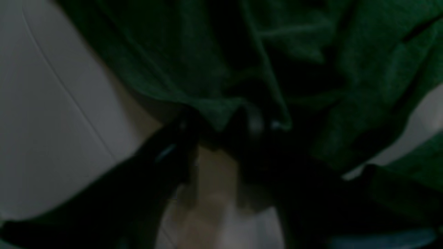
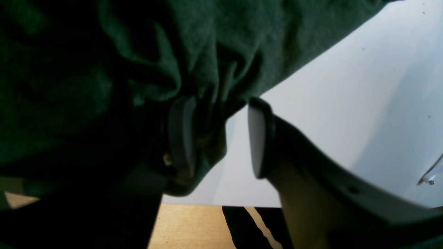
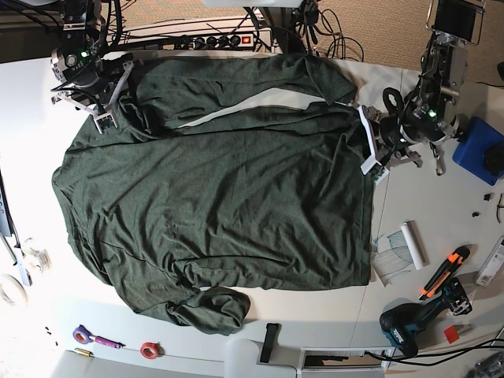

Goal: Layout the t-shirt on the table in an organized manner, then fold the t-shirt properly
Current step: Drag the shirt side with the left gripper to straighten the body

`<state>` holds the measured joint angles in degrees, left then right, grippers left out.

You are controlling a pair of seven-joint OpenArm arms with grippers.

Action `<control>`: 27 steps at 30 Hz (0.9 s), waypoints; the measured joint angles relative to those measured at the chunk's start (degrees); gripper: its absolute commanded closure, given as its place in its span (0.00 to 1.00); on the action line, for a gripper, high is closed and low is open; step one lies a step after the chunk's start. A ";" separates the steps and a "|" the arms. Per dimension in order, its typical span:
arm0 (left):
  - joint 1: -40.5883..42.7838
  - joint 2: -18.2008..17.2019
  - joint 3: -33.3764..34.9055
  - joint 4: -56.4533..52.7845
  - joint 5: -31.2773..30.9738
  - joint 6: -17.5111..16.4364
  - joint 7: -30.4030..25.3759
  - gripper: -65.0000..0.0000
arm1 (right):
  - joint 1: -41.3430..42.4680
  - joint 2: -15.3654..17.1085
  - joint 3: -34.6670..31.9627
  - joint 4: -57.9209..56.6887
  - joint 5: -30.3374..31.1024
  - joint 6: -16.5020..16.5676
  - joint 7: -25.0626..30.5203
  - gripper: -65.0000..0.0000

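Lying spread across the white surface [image 3: 31,118], the dark green t-shirt [image 3: 220,197] covers most of its middle, with one sleeve bunched at the bottom of the overhead view. My right jaws stand apart at the shirt's upper corner, cloth draped against one pad [image 2: 181,135]. My left jaws sit at the opposite side hem. That view is dark and blurred, so I cannot tell their grip. A cordless drill [image 3: 409,324] and a power strip [image 3: 209,37] lie beyond the shirt, their labels too small to read.

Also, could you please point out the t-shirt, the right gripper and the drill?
t-shirt [image 3: 220,205]: base view, middle of its spread body.
right gripper [image 2: 219,117]: right wrist view, midway between its fingertips.
drill [image 3: 400,326]: base view, its teal body.
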<state>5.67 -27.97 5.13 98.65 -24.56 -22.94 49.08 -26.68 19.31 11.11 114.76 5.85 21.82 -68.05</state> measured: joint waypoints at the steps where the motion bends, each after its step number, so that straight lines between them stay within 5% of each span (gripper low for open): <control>1: -0.11 0.02 0.00 0.02 -0.11 -1.09 0.42 0.81 | 0.00 0.02 0.00 0.00 0.00 0.00 0.00 0.62; 11: -0.42 -2.86 0.00 0.22 -1.27 -2.67 3.39 0.87 | 0.00 0.02 0.00 0.00 0.00 0.00 0.00 0.62; 27: -0.46 -4.61 0.00 0.46 4.70 3.50 3.34 0.82 | 0.00 0.00 0.00 0.00 0.00 0.00 -0.02 0.62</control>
<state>5.21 -32.58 5.13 99.11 -19.86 -19.44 52.42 -26.68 19.31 11.11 114.76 5.85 21.82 -68.07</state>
